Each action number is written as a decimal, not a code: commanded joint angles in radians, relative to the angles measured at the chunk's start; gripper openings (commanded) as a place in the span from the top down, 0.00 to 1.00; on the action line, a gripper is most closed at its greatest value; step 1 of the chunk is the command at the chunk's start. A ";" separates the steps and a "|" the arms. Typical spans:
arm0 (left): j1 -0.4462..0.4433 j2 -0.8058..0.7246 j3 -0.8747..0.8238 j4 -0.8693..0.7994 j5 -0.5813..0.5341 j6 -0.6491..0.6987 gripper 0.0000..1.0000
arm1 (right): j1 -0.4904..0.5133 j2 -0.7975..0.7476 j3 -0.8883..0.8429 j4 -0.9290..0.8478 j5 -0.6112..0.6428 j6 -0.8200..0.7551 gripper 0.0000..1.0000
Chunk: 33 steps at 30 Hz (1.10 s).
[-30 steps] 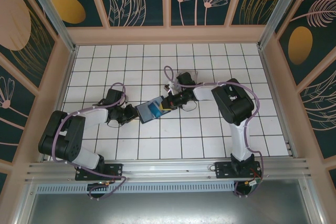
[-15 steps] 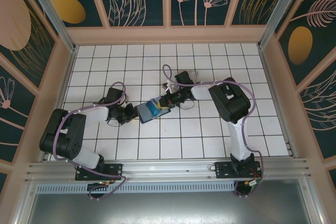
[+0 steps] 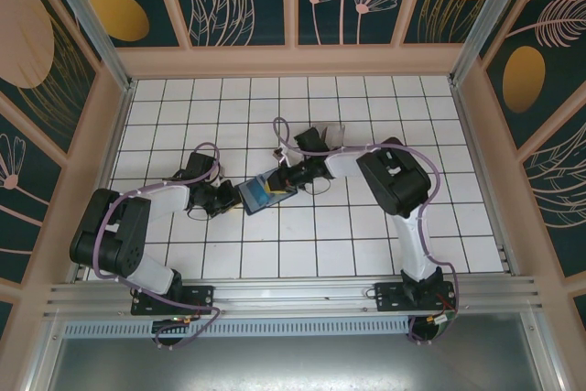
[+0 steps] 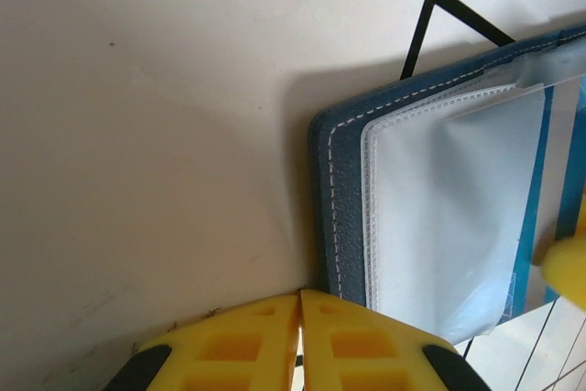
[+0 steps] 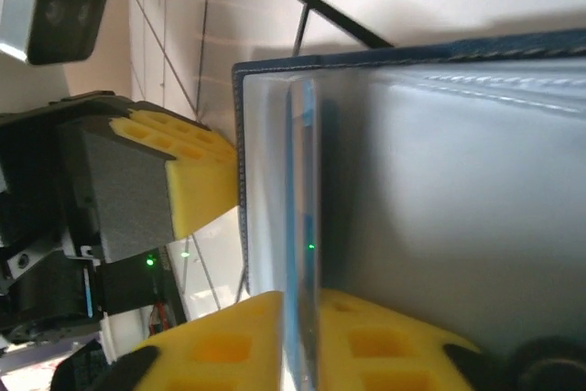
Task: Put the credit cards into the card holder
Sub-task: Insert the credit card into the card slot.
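One small navy-blue folding card holder (image 3: 259, 195) lies open near the middle of the white-tiled, black-gridded desk (image 3: 366, 235), a little toward its left edge, flanked by two black robot arms. The left tool (image 3: 226, 197) sits at the holder's left rim and the right tool (image 3: 286, 180) at its right side, so the wallet lies between them.

From the left wrist, the left tool (image 4: 300, 336) has its two yellow fingertips nearly closed with nothing between them, just beside the stitched navy corner of the holder (image 4: 341, 190). One clear plastic sleeve (image 4: 458, 217) covers the holder's pale inner face; whether a credit card sits inside it cannot be told.

From the right wrist, the right tool (image 5: 302, 345) stands narrow, with the sleeve's thin upright edge (image 5: 302, 226) between its yellow fingers. Whether they pinch it cannot be told.
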 commanded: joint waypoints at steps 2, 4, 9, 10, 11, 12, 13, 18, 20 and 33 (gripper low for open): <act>-0.015 0.061 0.006 0.073 -0.025 0.020 0.88 | 0.016 -0.030 -0.037 -0.014 0.093 -0.002 0.69; -0.014 0.069 0.021 0.061 -0.019 0.029 0.88 | 0.013 -0.050 -0.036 -0.054 0.143 -0.025 0.66; -0.014 0.065 0.016 0.065 -0.023 0.031 0.89 | 0.004 -0.093 -0.040 -0.099 0.206 -0.052 0.65; -0.014 0.071 0.018 0.064 -0.019 0.032 0.89 | 0.006 -0.092 -0.041 -0.102 0.209 -0.054 0.66; -0.014 0.078 0.020 0.063 -0.016 0.033 0.88 | 0.007 -0.091 -0.043 -0.101 0.210 -0.050 0.66; -0.015 0.084 0.021 0.063 -0.010 0.033 0.88 | 0.008 -0.089 -0.043 -0.098 0.209 -0.048 0.66; -0.015 0.087 0.020 0.068 -0.007 0.030 0.88 | 0.011 -0.089 -0.043 -0.100 0.209 -0.051 0.66; -0.015 0.092 0.021 0.074 0.002 0.027 0.89 | 0.046 -0.089 -0.019 -0.136 0.255 -0.076 0.70; -0.014 0.090 0.016 0.084 -0.003 0.021 0.89 | 0.066 -0.098 -0.010 -0.145 0.284 -0.087 0.70; -0.015 0.135 0.057 0.086 0.024 0.025 0.91 | 0.143 -0.144 0.002 -0.162 0.423 -0.067 0.66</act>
